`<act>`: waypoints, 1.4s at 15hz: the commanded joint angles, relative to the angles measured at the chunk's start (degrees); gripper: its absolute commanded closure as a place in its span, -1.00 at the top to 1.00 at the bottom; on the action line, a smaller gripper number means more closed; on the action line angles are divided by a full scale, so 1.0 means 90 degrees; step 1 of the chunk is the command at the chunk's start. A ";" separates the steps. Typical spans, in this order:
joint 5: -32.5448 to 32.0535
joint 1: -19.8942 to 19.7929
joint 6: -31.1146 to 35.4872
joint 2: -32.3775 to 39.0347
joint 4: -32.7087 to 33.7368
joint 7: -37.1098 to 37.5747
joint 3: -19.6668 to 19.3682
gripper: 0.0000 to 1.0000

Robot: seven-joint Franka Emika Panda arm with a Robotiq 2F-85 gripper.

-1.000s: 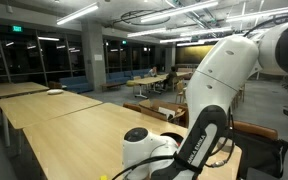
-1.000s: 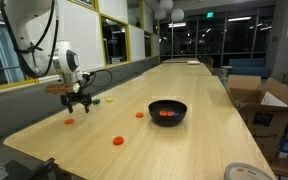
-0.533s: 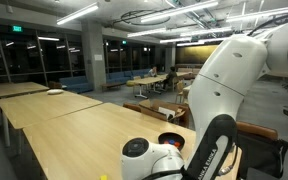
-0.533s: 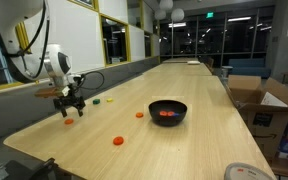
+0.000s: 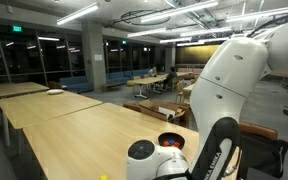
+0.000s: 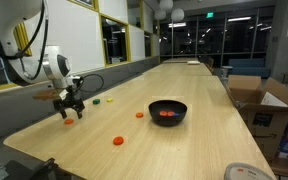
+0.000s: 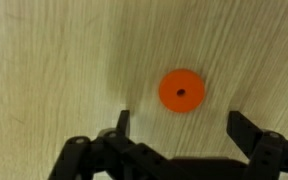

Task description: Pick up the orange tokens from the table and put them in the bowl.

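In the wrist view a round orange token with a small centre hole lies flat on the light-wood table. My gripper is open, its two black fingertips spread either side, just below the token. In an exterior view the gripper hangs low over the table's left edge, with a token under it. Two more orange tokens lie on the table. The black bowl stands mid-table with an orange piece inside. The bowl also peeks out behind the arm in an exterior view.
Small green and yellowish specks lie near the window edge. A white round object sits at the table's near right corner. Cardboard boxes stand to the right. Other tables stretch behind the arm.
The gripper has moved left and slightly down toward the token at the table's left edge. The arm's wrist has shifted across the foreground of an exterior view.
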 commanded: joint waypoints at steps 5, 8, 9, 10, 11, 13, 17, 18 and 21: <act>0.0165 0.0058 0.0078 -0.0310 -0.0393 0.0141 -0.0040 1.00; 0.0207 0.0009 0.0063 -0.0334 -0.0439 0.0093 0.0013 1.00; 0.0273 -0.0079 0.0057 -0.0347 -0.0463 -0.0035 0.0103 1.00; 0.0360 -0.0188 0.0055 -0.0358 -0.0485 -0.0181 0.0218 1.00; 0.0446 -0.0265 0.0060 -0.0374 -0.0511 -0.0271 0.0300 1.00; 0.0686 -0.0438 0.0031 -0.0424 -0.0568 -0.0497 0.0495 1.00; 0.1152 -0.0760 -0.0010 -0.0551 -0.0669 -0.0882 0.0805 1.00; 0.1221 -0.0815 -0.0019 -0.0568 -0.0680 -0.0935 0.0843 1.00; 0.1312 -0.0960 -0.0047 -0.0599 -0.0691 -0.1029 0.0930 1.00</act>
